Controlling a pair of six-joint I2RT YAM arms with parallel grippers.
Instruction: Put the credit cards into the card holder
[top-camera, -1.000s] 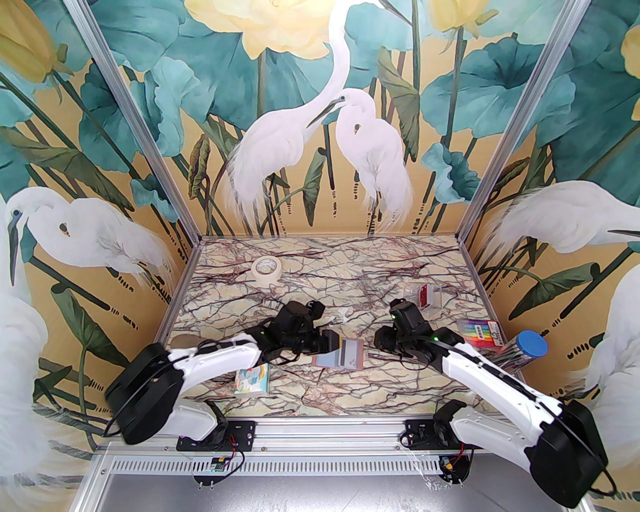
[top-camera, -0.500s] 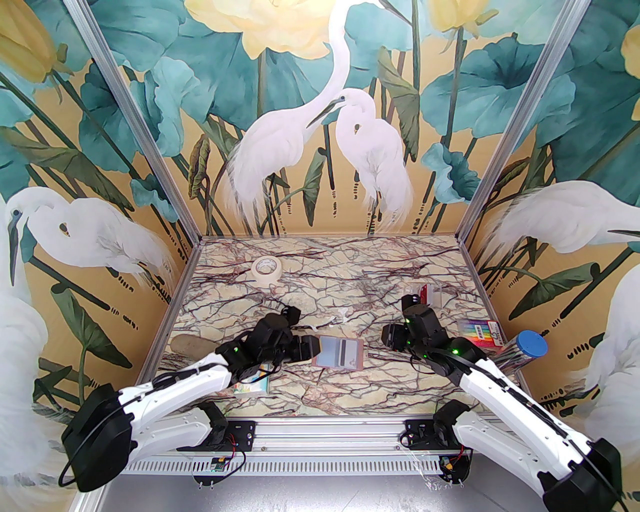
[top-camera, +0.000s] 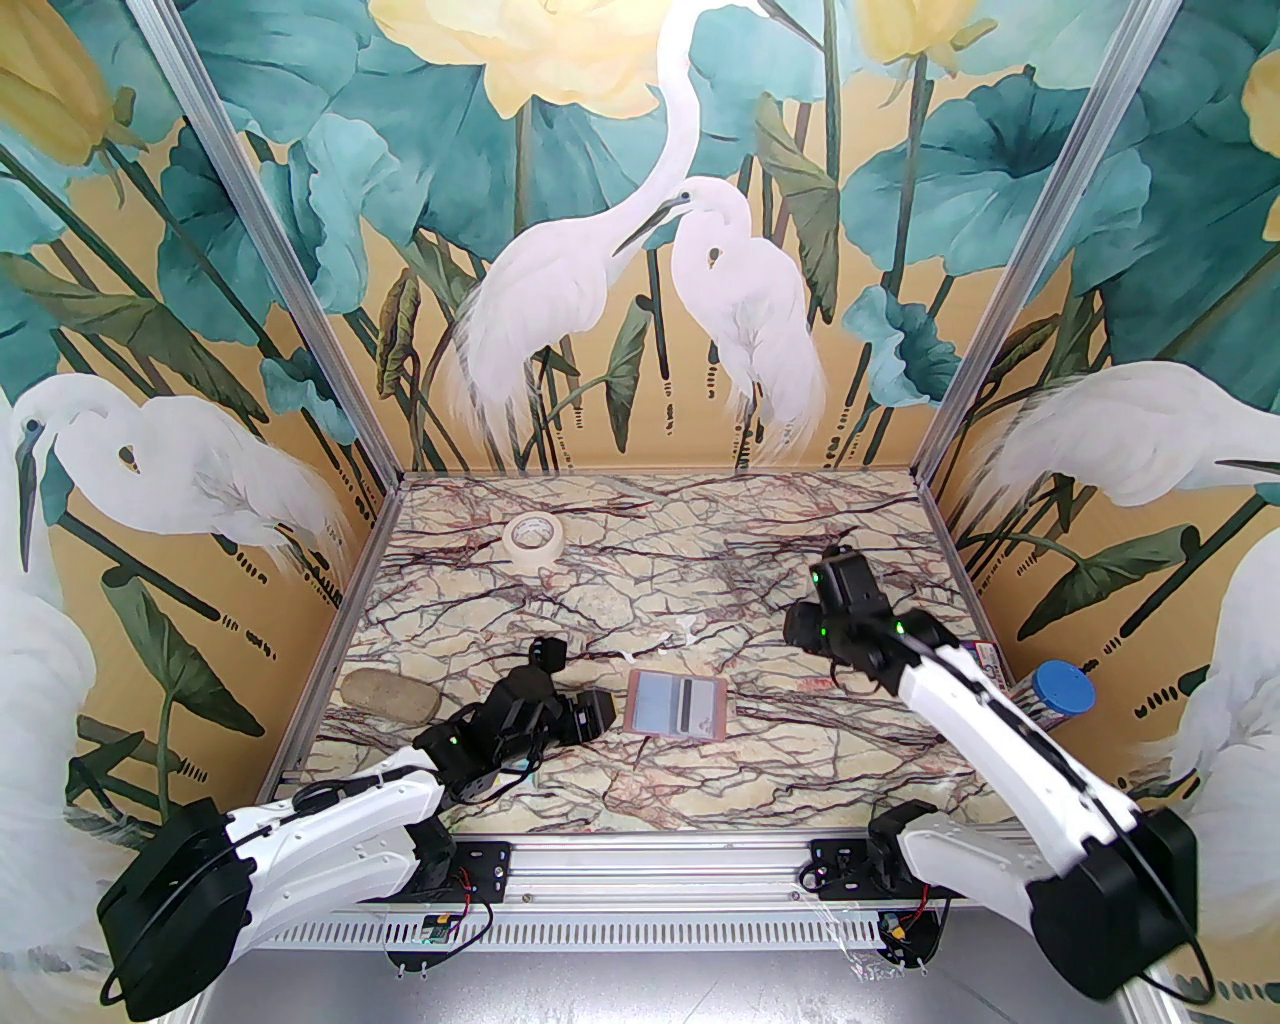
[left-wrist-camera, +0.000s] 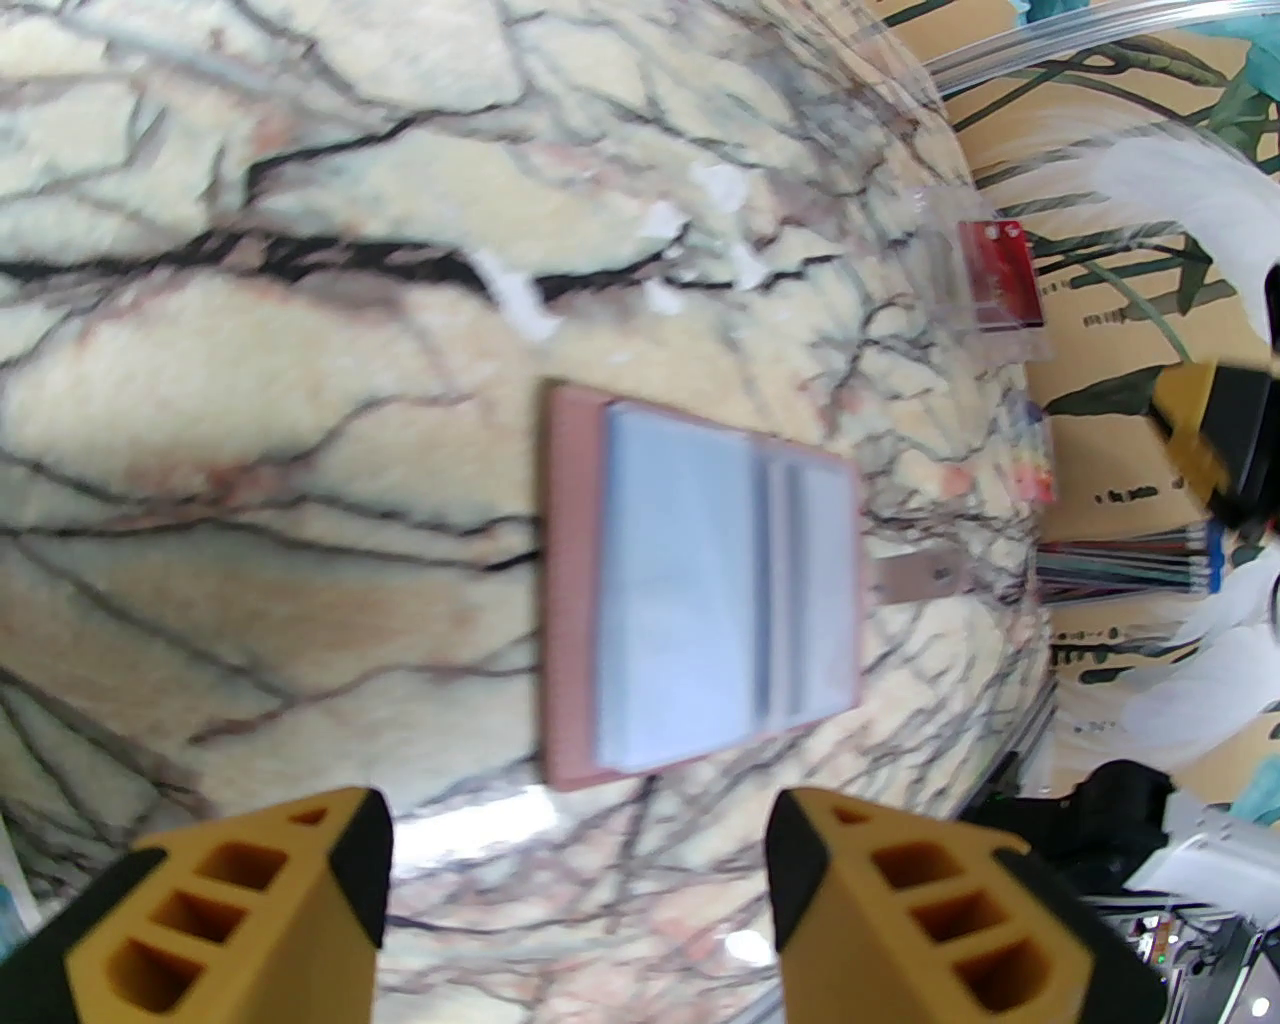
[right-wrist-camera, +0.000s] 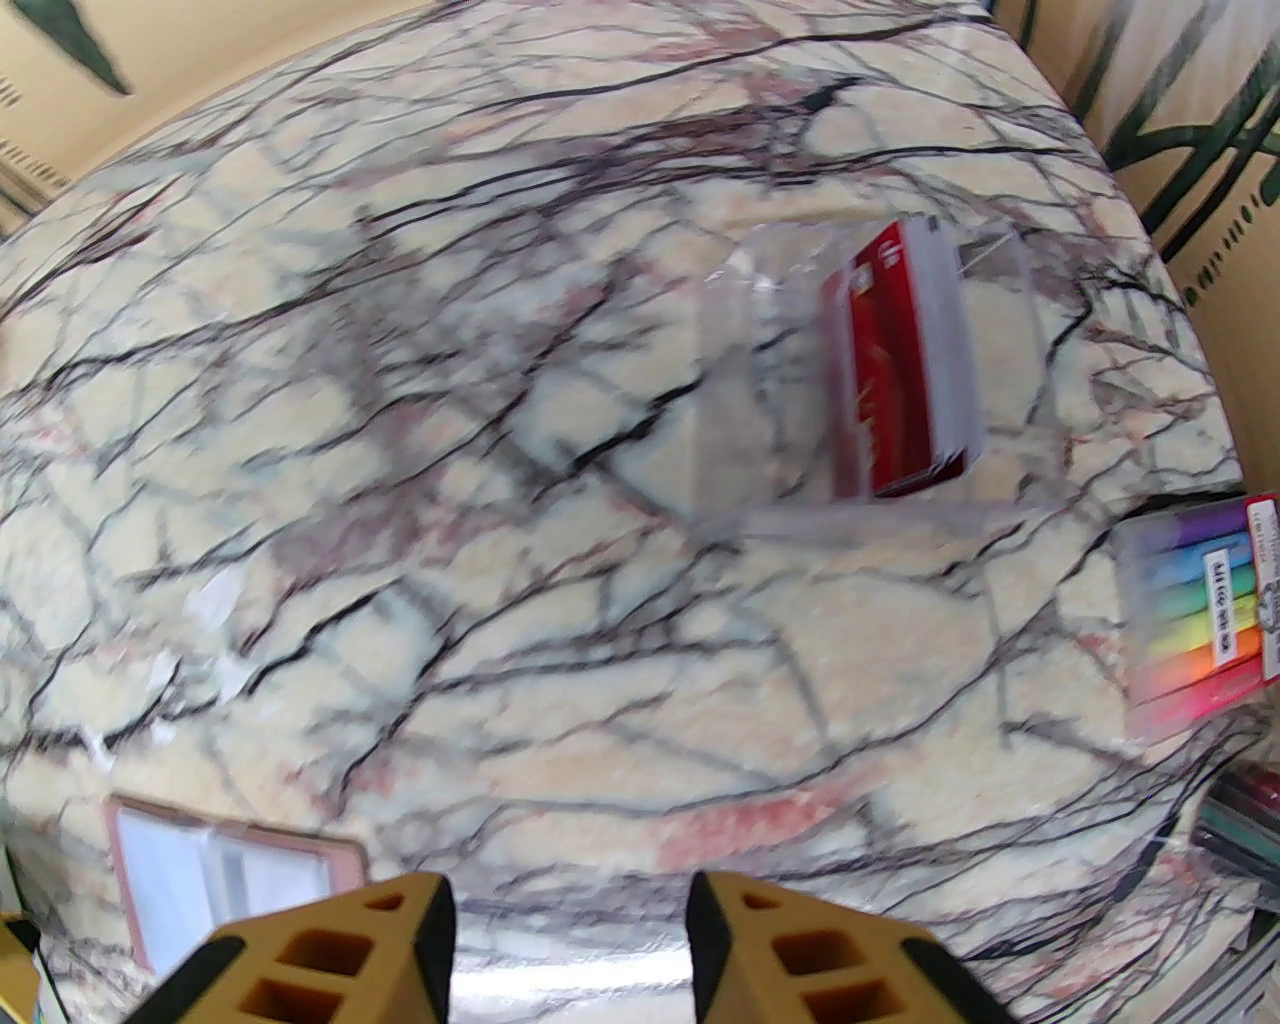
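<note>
A lab test booth: aluminium frame (top-camera: 1011, 290), heron-mural wall panels (top-camera: 600, 280), marble-print table (top-camera: 700, 560).

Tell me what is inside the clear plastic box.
The clear box holds a stack of cards: a red card facing out, with pale ones behind it. The red card covers their faces and hides how many there are.

Bench (top-camera: 700, 560): marble-print sheet, smooth and glossy (glare patches show). Card holder (top-camera: 678, 704): matt pink leather-look, pale smooth pockets. Box (right-wrist-camera: 740, 330): clear glossy plastic. Enclosure posts (top-camera: 295, 270): brushed metal.
</note>
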